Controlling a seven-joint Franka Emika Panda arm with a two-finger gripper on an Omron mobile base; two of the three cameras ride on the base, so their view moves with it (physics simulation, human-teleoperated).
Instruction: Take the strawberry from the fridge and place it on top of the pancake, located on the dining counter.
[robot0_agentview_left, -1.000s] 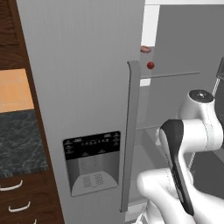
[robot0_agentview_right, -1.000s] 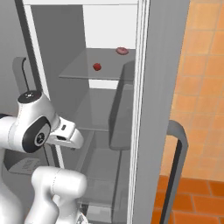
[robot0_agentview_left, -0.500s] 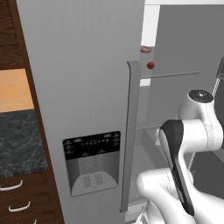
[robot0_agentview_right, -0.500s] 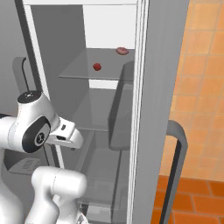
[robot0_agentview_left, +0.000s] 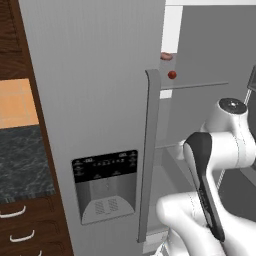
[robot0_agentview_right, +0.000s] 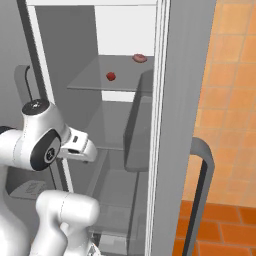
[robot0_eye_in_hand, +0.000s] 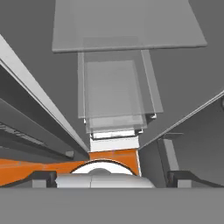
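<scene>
Inside the fridge (robot0_agentview_right: 180, 100), on the upper shelf (robot0_agentview_right: 95, 82): the strawberry (robot0_agentview_right: 111, 76) near the front, the oblong item (robot0_agentview_right: 139, 58) behind it, further right. Below, more shelves. Left of the fridge, a kitchen counter (robot0_agentview_left: 22, 155) above drawers (robot0_agentview_left: 20, 227).

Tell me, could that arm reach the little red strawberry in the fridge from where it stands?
Probably yes: the fridge door stands open, and the strawberry sits uncovered on an upper shelf, above the arm.
</scene>
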